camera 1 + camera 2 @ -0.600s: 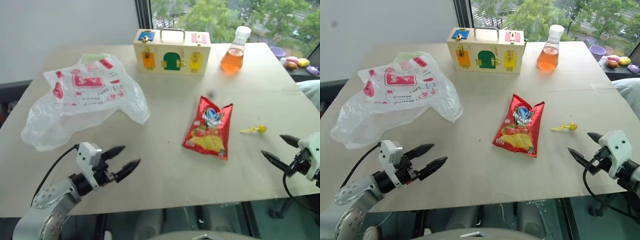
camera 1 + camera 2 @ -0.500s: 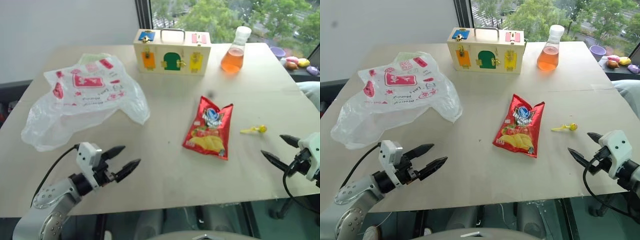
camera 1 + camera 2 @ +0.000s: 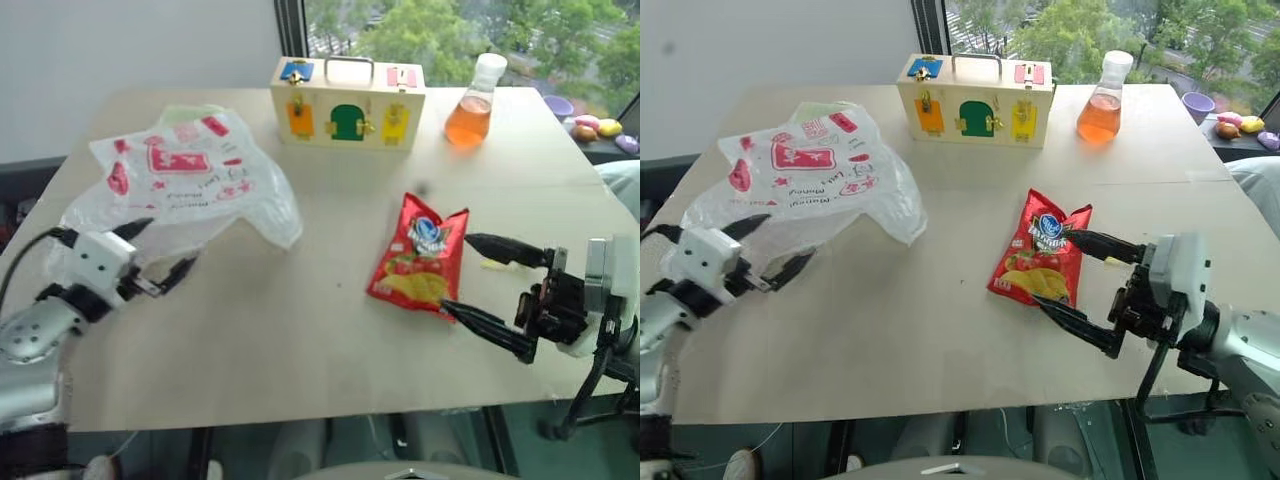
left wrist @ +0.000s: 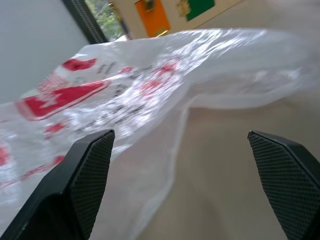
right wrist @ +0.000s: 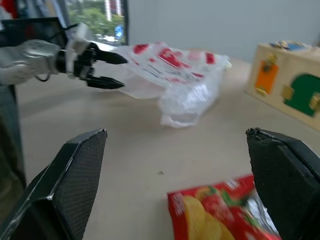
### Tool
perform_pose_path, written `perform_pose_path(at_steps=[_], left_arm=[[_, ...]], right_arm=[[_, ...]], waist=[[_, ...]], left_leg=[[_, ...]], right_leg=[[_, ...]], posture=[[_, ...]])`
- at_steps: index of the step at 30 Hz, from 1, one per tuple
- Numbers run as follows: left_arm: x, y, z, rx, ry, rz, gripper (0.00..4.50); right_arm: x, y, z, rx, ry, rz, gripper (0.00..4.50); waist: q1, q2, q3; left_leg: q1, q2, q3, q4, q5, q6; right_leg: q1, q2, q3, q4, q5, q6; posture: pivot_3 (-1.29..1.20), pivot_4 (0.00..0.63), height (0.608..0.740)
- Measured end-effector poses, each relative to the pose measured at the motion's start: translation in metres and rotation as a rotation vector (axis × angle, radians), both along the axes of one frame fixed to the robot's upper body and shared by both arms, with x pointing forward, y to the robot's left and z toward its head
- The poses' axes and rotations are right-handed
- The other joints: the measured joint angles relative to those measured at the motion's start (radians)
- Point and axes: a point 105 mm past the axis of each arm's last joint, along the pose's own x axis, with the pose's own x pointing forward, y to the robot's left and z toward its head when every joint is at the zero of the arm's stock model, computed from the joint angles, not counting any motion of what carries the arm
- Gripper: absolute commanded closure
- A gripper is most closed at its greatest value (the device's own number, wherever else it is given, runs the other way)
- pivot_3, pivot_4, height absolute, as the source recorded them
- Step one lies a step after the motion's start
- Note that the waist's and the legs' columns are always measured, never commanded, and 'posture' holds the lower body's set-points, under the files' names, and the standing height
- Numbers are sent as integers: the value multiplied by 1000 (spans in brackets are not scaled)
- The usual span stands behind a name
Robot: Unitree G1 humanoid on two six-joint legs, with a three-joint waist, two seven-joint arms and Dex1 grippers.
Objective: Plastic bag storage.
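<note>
The plastic bag lay crumpled on the left half of the table, well apart from the wooden latch box at the far edge. The left gripper stood at the bag's near edge, pointing level with its fingers spread wide and nothing between them; the film was thin and slack, so a pinch there could have caught only one loose layer, or pushed the bag ahead instead of gathering it. Further right, the chips packet lay flat near the middle of the table. The right gripper was reaching in level from the right, fingers parted and empty, their tips high above the table near the packet; it might have grabbed or dragged the packet rather than the bag. Beyond stood a flask of orange liquid, which any wide sweep could have tipped.
</note>
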Motion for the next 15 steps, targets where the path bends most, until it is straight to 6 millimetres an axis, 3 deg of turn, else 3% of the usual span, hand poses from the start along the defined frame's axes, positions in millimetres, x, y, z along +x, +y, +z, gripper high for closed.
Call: perform_pose_path(at_steps=[2, 4, 15], left_arm=[[11, 18, 12, 88, -37, 42, 52], [17, 24, 21, 151, -66, 47, 52], [46, 16, 15, 306, -75, 45, 52]], right_arm=[[-4, 0, -3, 3, -11, 16, 0], [-8, -1, -9, 7, -7, 18, 0], [-24, 1, -15, 51, -64, 24, 0]], waist=[[8, -1, 0], [14, -1, 0], [11, -1, 0]], left_leg=[[0, 0, -1, 0, 0, 0], [0, 0, 0, 0, 0, 0], [1, 0, 1, 0, 0, 0]], right_leg=[[0, 0, -1, 0, 0, 0], [0, 0, -1, 0, 0, 0], [1, -1, -1, 1, 3, 4]], posture=[[0, 150, 740], [0, 150, 740], [0, 150, 740]])
